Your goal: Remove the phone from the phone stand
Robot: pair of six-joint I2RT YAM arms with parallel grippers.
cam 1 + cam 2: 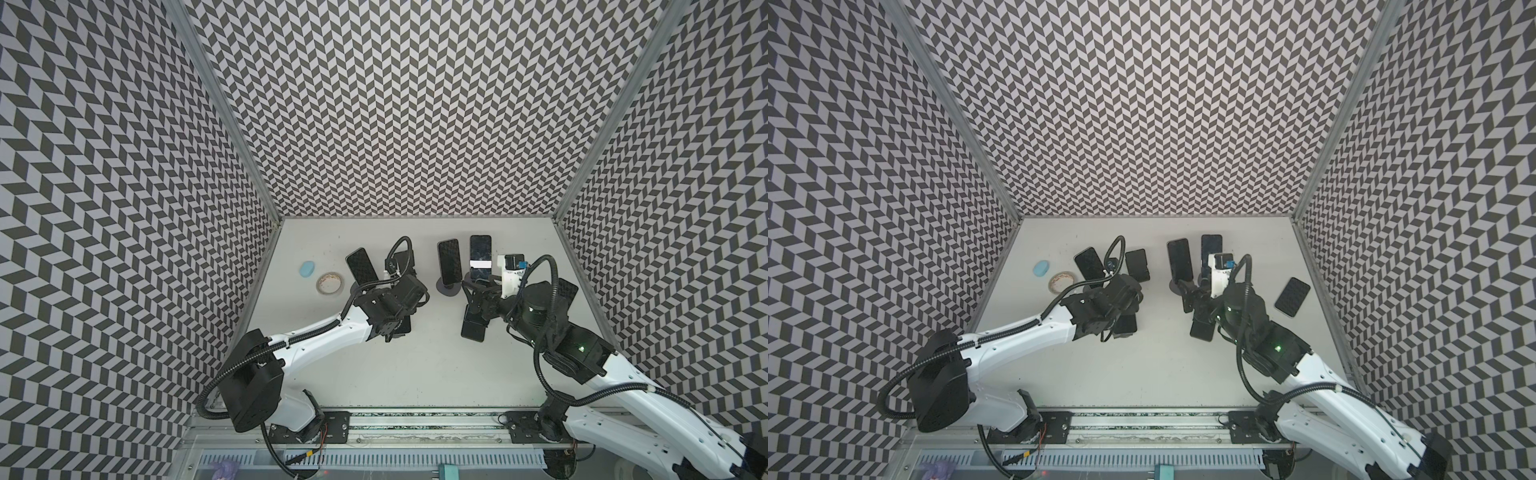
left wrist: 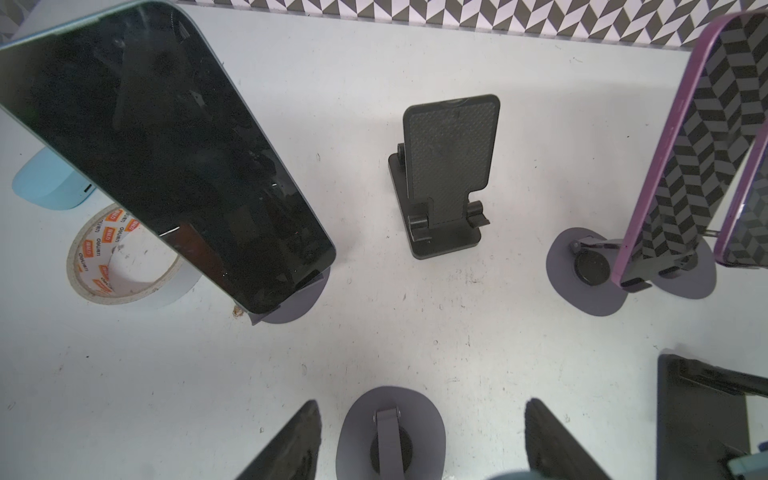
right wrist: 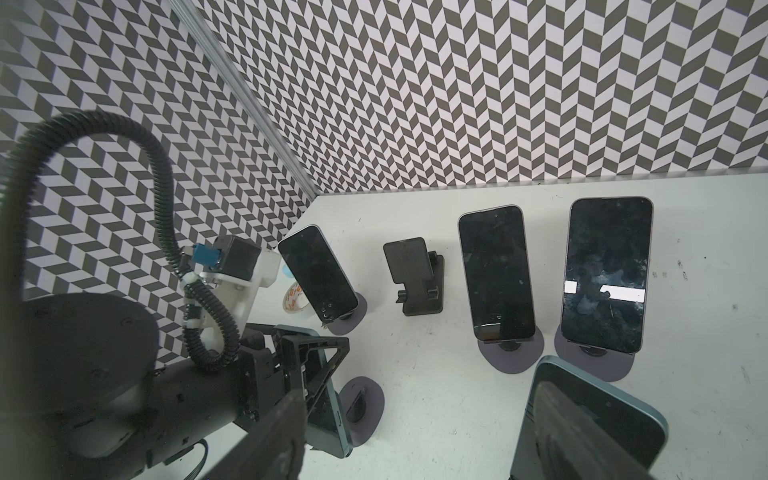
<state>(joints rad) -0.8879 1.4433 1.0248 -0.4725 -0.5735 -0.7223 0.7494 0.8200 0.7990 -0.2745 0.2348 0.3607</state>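
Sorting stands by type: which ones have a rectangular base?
The two black stands; every other visible stand sits on a grey oval base.

1. Six phones: a phone (image 1: 362, 266) at 11 o'clock, two phones (image 1: 450, 262) (image 1: 481, 257) at 1 o'clock, a flat phone (image 1: 1292, 297) at 3 o'clock, two more phones (image 3: 332, 409) (image 1: 473, 332) near the middle.
2. Six stands that I can see: four grey stands (image 3: 359, 309) (image 3: 372, 415) (image 3: 515, 357) (image 3: 602, 365) with round feet, one black stand (image 2: 449, 166) at 12 o'clock, one black stand under a phone near the middle.
3. One tape roll (image 2: 83, 259) at 10 o'clock.
4. One small blue thing (image 1: 308, 269) at 10 o'clock.
5. Two black and white robot arms (image 1: 316, 340) (image 1: 623, 386).
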